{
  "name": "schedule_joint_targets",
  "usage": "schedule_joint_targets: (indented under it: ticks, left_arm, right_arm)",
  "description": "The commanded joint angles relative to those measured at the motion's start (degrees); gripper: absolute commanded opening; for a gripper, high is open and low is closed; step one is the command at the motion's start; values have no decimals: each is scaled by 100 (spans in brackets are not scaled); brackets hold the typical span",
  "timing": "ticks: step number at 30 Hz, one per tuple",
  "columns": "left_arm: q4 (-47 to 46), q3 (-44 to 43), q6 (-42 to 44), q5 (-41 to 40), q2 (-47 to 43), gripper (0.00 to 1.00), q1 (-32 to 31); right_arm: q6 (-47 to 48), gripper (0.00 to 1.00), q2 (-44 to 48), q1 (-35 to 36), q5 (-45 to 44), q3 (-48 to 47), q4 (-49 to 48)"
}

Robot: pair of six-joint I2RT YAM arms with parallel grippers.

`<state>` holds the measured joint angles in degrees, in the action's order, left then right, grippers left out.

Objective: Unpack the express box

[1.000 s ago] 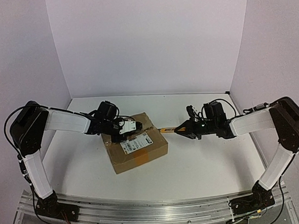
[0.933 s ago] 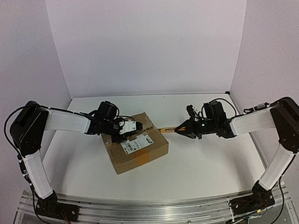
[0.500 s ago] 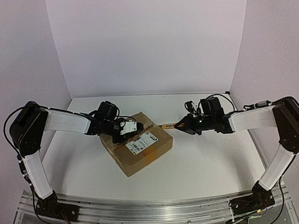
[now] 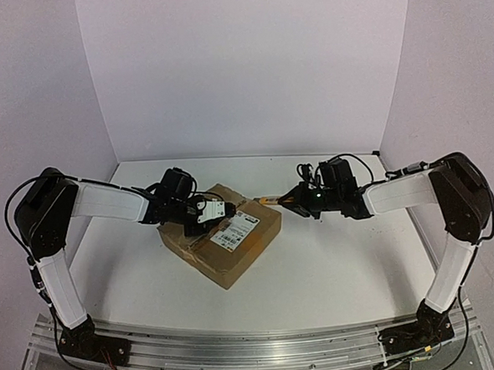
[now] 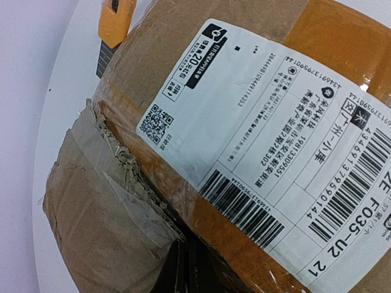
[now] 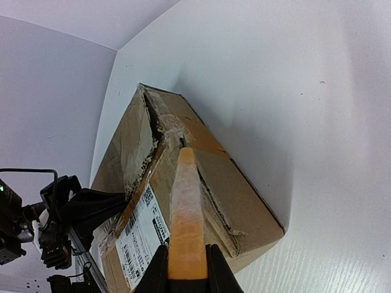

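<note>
The express box (image 4: 225,245) is brown cardboard with a white barcode label (image 4: 235,230). It lies turned cornerwise left of the table's middle. My left gripper (image 4: 205,211) grips the box's top at the torn seam; the left wrist view shows its dark fingers (image 5: 183,274) closed at a torn flap beside the label (image 5: 275,146). My right gripper (image 4: 302,197) is shut on an orange utility knife (image 4: 269,200). In the right wrist view the knife (image 6: 185,207) points at the box's (image 6: 244,195) torn taped seam, its tip touching there.
The white table (image 4: 343,254) is walled in by white panels behind and at both sides. The left arm's gripper (image 6: 73,207) shows at the box's far side in the right wrist view. The knife's orange end (image 5: 116,18) shows beyond the box in the left wrist view.
The box has swung round under the left gripper's hold, its right corner moving back. My right gripper and knife have moved left and back toward the box's seam.
</note>
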<state>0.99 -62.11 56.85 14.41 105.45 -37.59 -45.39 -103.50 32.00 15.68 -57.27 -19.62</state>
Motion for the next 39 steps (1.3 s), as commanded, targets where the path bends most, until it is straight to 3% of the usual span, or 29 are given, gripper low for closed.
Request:
schedule_joint_targets:
  ticks: [1, 5, 8, 18, 21, 27, 36, 39]
  left_arm:
    - [-18, 136, -187, 688, -127, 0, -321]
    - [-403, -73, -965, -373, 10, 0, -281]
    - [-93, -398, -1406, -982, -26, 0, -260]
    - [1347, -1220, -2712, -2425, -96, 0, -256]
    - [1381, -1267, -2789, -2698, -165, 0, -241]
    - [1788, -1654, -3150, -2446, -87, 0, -242]
    - [3521, -2784, -6058, -2771, 772, 0, -208]
    - [3562, -2784, -6520, -2568, 801, 0, -205]
  right_arm:
    - [117, 0, 443, 194, -908, -453, 210]
    - [747, 0, 920, 213, -1617, -646, 1691]
    - [1340, 0, 1148, 215, -1961, -998, 2667]
    - [2041, 0, 1010, -33, -1349, -1662, 3664]
    - [2017, 0, 1073, -67, -1351, -1474, 3797]
    - [1799, 0, 1125, 1, -1067, -1563, 3815]
    - [1252, 0, 1375, 919, -1241, -1554, 3668]
    - [834, 0, 1277, 1153, -1058, -1318, 3289]
